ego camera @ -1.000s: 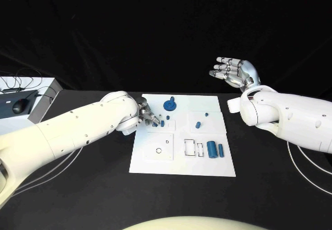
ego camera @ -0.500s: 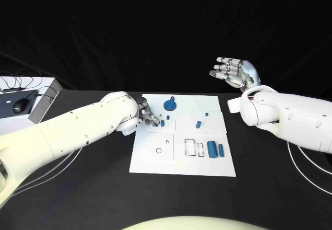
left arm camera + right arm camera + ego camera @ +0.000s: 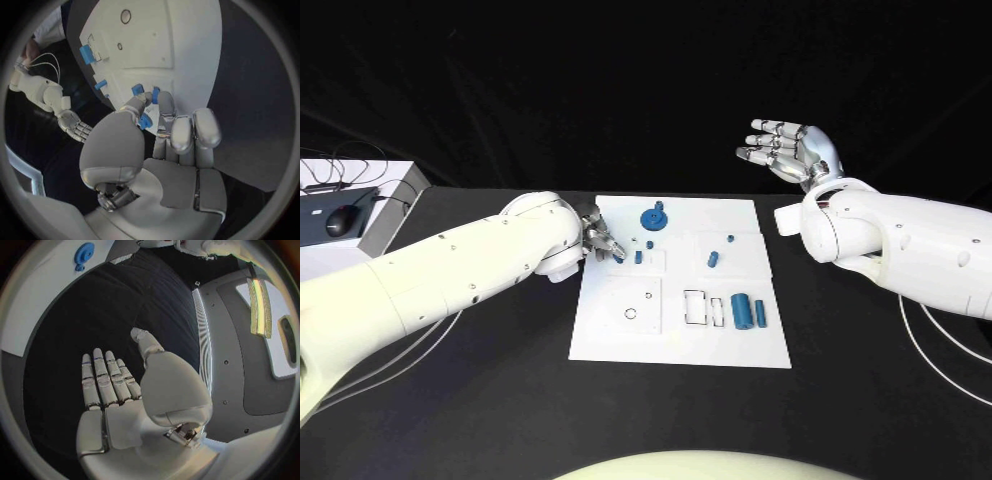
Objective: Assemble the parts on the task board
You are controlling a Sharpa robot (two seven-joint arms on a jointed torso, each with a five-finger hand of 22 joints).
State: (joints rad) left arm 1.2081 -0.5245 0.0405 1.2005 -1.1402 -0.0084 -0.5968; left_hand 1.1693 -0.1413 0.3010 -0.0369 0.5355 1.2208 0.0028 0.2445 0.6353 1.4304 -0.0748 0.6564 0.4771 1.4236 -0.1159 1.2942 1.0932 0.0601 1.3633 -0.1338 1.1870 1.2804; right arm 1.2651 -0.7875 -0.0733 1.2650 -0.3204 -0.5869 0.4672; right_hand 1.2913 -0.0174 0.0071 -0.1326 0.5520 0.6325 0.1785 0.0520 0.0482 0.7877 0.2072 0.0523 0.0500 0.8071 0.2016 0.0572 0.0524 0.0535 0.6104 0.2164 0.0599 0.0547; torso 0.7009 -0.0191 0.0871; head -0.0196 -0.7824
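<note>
The left hand [image 3: 600, 240] is reaching over the far-left part of the task board [image 3: 625, 340], its fingers drawn together and pinching a small blue peg [image 3: 145, 121] between thumb and fingertips [image 3: 164, 102] — the left wrist view is showing the piece caught there, just above the white surface. The step in hand looks to be seating this peg into a socket of the board, and doing it well is asking for the peg to be kept upright, lined up squarely over its hole, and lowered gently before the pinch is loosened; any tilt is likely to jam it or tip the neighbouring short pegs [image 3: 645, 249] standing just to its right. Farther out, a blue gear [image 3: 655, 216] is sitting on the board's far edge, two more small pegs [image 3: 718, 254] are standing in the right-hand panel, and in the near-right part two longer blue cylinders [image 3: 751, 312] are lying side by side next to empty rectangular outlines [image 3: 697, 307] and a round hole [image 3: 630, 314] — those recesses are holding nothing yet. The right hand [image 3: 790, 152] is raised well apart beyond the board's far-right corner, fingers extended close together and holding nothing.
</note>
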